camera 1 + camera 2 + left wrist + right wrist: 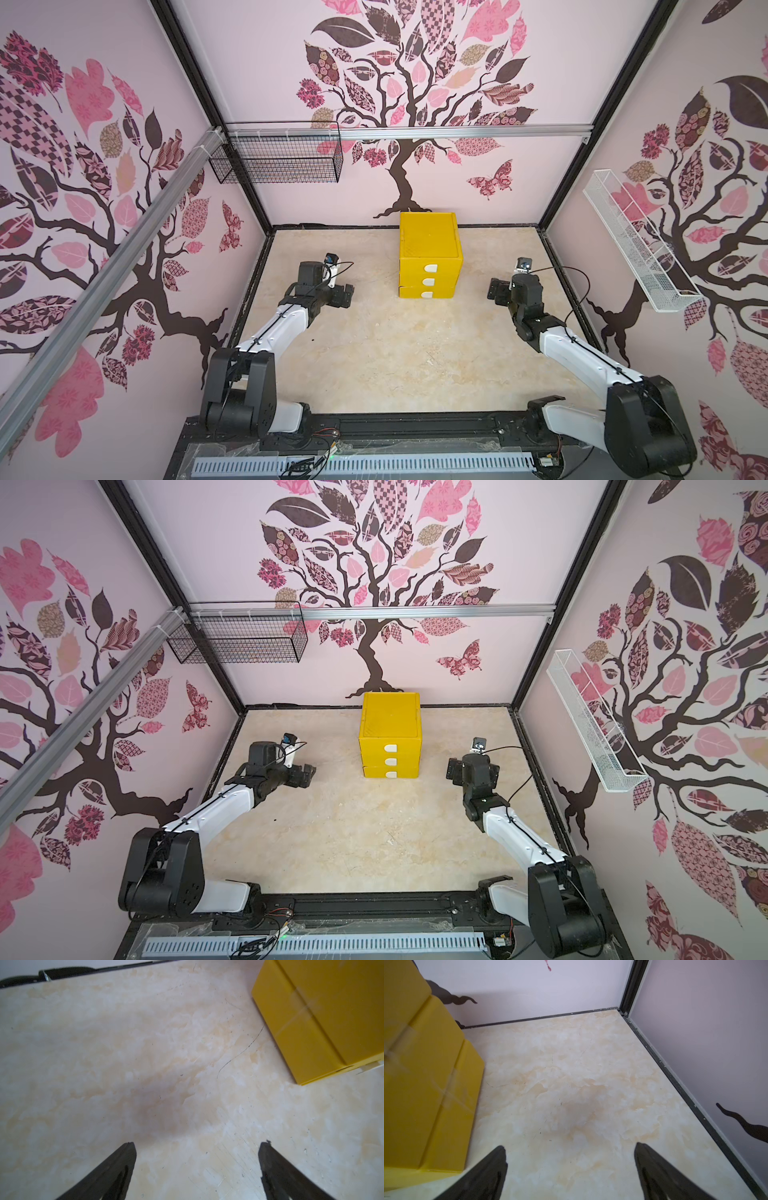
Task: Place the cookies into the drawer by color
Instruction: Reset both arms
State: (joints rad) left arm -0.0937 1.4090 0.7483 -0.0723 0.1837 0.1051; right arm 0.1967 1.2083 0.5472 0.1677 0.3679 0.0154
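The yellow drawer (430, 257) (390, 737) stands at the back middle of the table, and its three fronts with white tab handles look pushed in. No cookies show in any view. My left gripper (343, 295) (305, 775) hovers low to the left of the drawer, open, with only bare table between its fingers (197, 1145). The right gripper (496, 293) (453, 771) is on the other side of the drawer, also open and empty (570, 1147). A side of the drawer shows in the left wrist view (311, 1022) and in the right wrist view (425, 1084).
The table (395, 353) is a pale marble-patterned surface with a black frame edge. A black wire basket (276, 160) hangs on the back wall at the left. A white mesh basket (636, 245) hangs on the right wall.
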